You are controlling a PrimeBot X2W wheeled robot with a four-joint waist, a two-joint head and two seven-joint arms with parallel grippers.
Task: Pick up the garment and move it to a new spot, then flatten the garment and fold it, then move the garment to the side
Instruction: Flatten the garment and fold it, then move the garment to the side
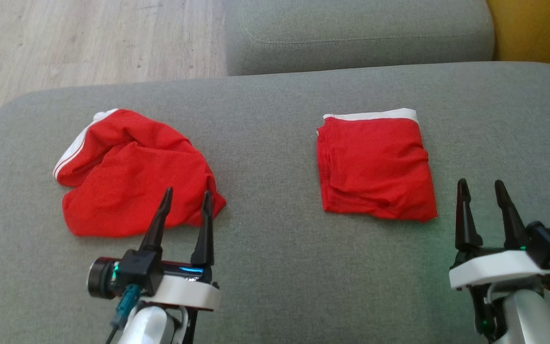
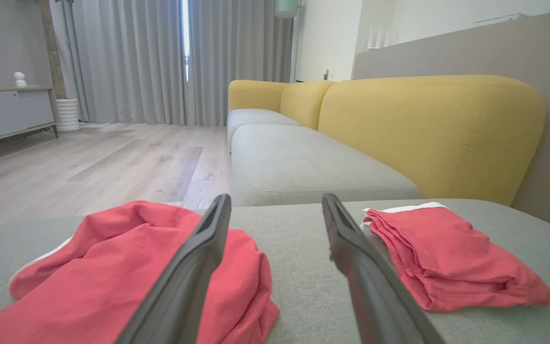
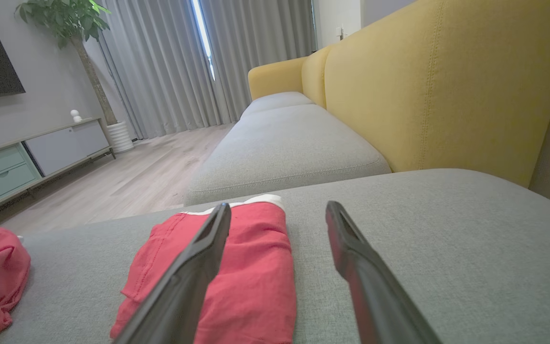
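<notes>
A crumpled red garment (image 1: 132, 174) with a white band lies in a heap on the left of the grey sofa seat (image 1: 265, 267). My left gripper (image 1: 186, 198) hovers open at its near right corner, fingers empty; the heap (image 2: 127, 267) spreads behind the left finger in the left wrist view. A second red garment (image 1: 375, 165), folded into a neat square with a white band at its far edge, rests to the right. My right gripper (image 1: 482, 188) stands open just right of its near corner, holding nothing. The folded piece (image 3: 256, 267) lies partly behind the left finger (image 3: 194, 272).
Another grey seat cushion (image 1: 356, 33) joins at the back, with a yellow backrest (image 3: 437, 86) along the right. Wooden floor (image 1: 89, 38) lies beyond the seat's far left edge. Bare cushion separates the two garments.
</notes>
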